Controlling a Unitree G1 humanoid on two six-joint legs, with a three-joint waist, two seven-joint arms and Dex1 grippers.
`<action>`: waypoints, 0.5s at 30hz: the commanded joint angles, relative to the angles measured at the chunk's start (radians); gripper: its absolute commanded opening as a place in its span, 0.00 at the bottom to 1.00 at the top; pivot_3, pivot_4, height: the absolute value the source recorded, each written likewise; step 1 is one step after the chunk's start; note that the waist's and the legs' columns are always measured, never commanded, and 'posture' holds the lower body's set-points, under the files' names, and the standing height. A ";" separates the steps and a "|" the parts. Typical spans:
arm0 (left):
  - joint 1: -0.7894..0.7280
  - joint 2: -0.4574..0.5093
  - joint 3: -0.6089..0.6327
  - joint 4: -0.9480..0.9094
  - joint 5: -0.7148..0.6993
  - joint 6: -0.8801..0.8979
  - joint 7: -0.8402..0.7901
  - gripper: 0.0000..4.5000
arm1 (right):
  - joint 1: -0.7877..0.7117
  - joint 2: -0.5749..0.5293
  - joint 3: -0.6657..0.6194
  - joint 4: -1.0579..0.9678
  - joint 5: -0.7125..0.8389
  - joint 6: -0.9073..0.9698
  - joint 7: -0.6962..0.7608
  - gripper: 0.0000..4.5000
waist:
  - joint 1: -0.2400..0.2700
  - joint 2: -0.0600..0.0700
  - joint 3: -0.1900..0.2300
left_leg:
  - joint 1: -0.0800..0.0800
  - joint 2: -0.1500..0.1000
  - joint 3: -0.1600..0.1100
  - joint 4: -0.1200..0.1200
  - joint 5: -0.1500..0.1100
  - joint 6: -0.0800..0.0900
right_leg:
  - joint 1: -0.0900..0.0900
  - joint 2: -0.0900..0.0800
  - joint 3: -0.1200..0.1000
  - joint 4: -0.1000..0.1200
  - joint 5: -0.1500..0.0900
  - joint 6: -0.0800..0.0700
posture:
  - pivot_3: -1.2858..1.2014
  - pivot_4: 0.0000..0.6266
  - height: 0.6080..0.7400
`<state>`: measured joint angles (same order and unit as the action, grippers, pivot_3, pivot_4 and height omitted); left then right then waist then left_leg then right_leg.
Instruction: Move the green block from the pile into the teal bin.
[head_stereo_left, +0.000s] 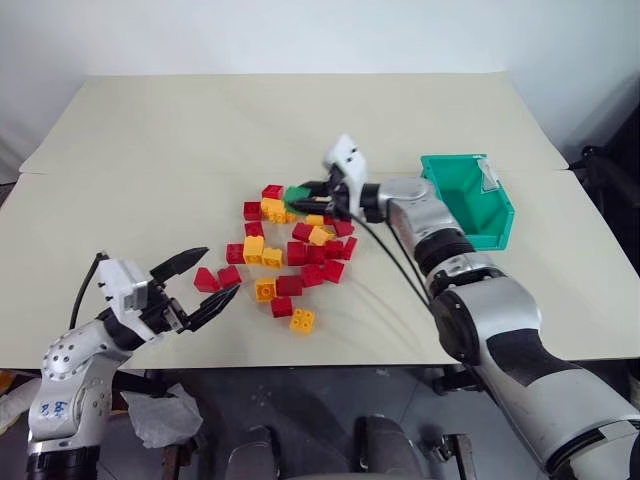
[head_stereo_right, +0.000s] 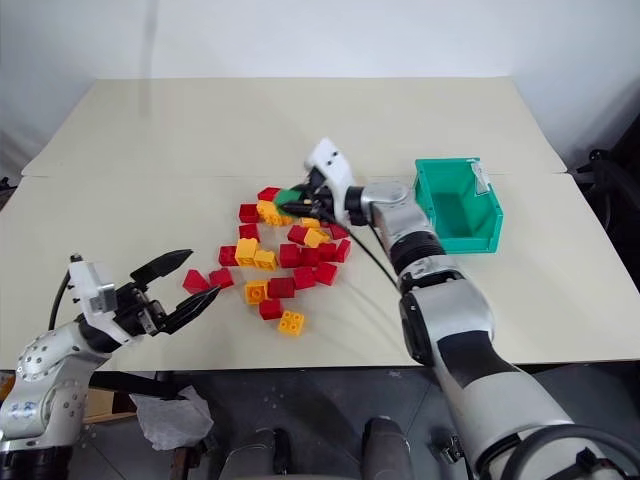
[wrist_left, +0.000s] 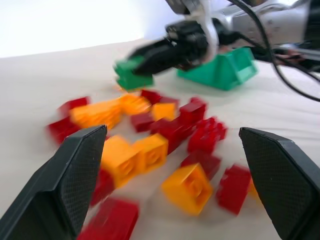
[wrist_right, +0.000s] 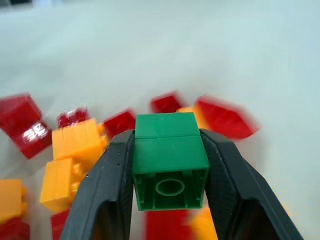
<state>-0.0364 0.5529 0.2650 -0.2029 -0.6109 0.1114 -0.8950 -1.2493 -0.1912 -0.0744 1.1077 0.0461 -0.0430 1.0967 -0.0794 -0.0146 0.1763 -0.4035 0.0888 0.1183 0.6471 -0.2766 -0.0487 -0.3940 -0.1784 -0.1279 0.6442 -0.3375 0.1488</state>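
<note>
The green block (wrist_right: 170, 160) is clamped between the two black fingers (wrist_right: 107, 185) of the right gripper (head_stereo_left: 305, 190), one finger pressed against each side wall, with its hollow underside turned toward the wrist camera. In the head views the block is raised above the far edge of the pile (head_stereo_left: 290, 250), free of the bricks beneath it. The pile is the reference for all that follows: a loose spread of red and yellow-orange studded bricks lying near the middle of the table (head_stereo_left: 200, 130). The right gripper reaches over the pile's far right corner, its arm running back toward the near right edge of the table. The teal bin (head_stereo_left: 470, 200) stands to the right of the pile, well apart from it, with its open top upward and a whitish label at its far right corner; its inside shows no brick. One yellow-orange brick (head_stereo_left: 301, 319) lies at the pile's near edge, slightly detached from the rest. The left gripper (head_stereo_left: 200, 285) is just beside the pile's near left edge, its two fingers spread wide with nothing between them, tips pointing toward the nearest red bricks (head_stereo_left: 217, 278) without touching them.
</note>
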 joint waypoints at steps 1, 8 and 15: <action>-0.059 0.005 -0.087 -0.043 0.021 0.006 -0.049 1.00 | 0.095 -0.097 -0.074 -0.244 0.123 0.053 0.064 0.34 | 0.004 0.000 0.000 | 0.000 0.000 0.000 0.000 0.000 0.000 | 0.000 0.000 0.000 0.000 0.000 0.000 | 0.52 0.24 1.00; -0.197 -0.052 -0.208 0.021 0.039 0.010 -0.102 1.00 | 0.305 -0.326 -0.201 -0.495 0.176 0.167 -0.146 0.34 | 0.024 0.001 0.000 | 0.000 0.000 0.001 0.000 0.000 0.000 | 0.000 0.000 0.000 -0.001 0.000 0.000 | 0.52 0.24 1.00; -0.284 -0.092 -0.253 0.095 0.065 -0.005 -0.132 1.00 | 0.330 -0.435 -0.221 -0.296 0.102 0.109 -0.390 0.34 | 0.023 0.001 0.001 | 0.001 0.000 0.002 0.000 0.000 0.000 | 0.000 0.000 0.001 -0.001 0.000 0.000 | 0.52 0.24 1.00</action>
<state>-0.3096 0.4655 0.0127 -0.1013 -0.5493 0.1222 -1.0191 -0.9156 -0.6114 -0.2895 0.7991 0.1541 0.0873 0.7390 -0.0564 -0.0137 0.1769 -0.4023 0.0886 0.1209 0.6475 -0.2766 -0.0487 -0.3939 -0.1781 -0.1263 0.6426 -0.3373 0.1491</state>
